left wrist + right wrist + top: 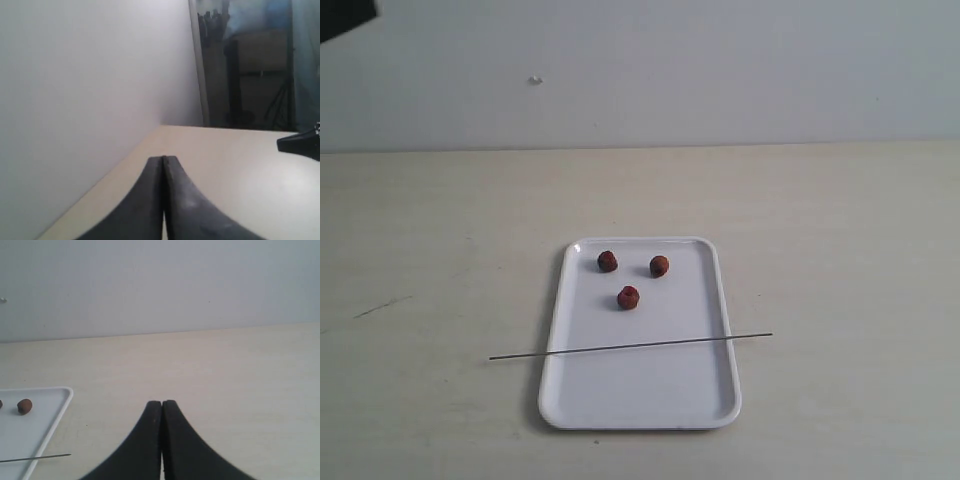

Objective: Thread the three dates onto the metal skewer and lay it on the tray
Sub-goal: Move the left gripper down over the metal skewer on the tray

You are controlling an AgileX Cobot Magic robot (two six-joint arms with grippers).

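Three dates [628, 297] exterior, one whole date [24, 406] right-wrist

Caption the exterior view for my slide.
Three wrinkled reddish-brown dates on a white rectangular tray, thin grey metal skewer lying across it.

Three wrinkled reddish-brown dates [630, 274] sit loose on the white tray [571, 396] (far half). The thin metal skewer [630, 346] lies across it, ends overhanging.

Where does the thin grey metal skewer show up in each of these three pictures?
Exterior view: the thin grey metal skewer lies across the flat white rectangular tray, both ends overhanging.
Left wrist view: not in it.
Right wrist view: one end of the skewer pokes out over the rim of the tray.
Shared landmark: the tray, in exterior and right wrist views.
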